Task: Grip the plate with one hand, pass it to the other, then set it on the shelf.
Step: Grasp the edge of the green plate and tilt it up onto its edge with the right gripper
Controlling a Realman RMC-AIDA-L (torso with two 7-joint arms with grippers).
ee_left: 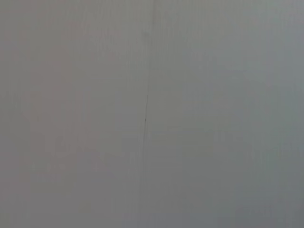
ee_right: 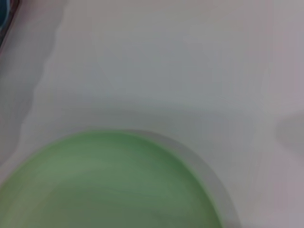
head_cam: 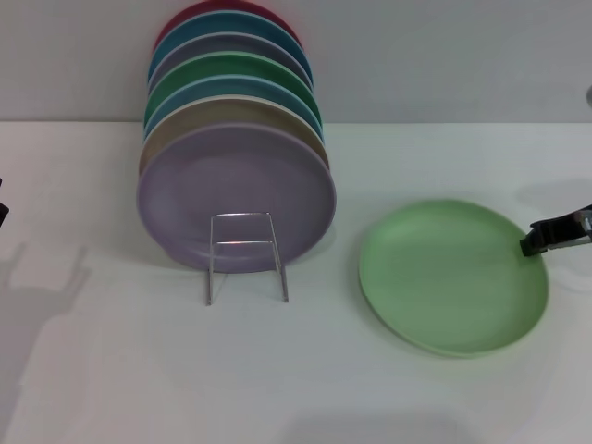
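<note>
The light green plate (head_cam: pixel 451 276) lies flat on the white table at the right. It also fills the lower part of the right wrist view (ee_right: pixel 109 183). My right gripper (head_cam: pixel 539 242) comes in from the right edge, and its black tip is at the plate's right rim. My left gripper (head_cam: pixel 3 211) shows only as a dark sliver at the left edge of the head view. The left wrist view shows only a plain grey surface.
A wire shelf rack (head_cam: pixel 244 254) stands left of the middle and holds several plates on edge, with a lilac plate (head_cam: pixel 236 196) in front. A grey wall rises behind the table.
</note>
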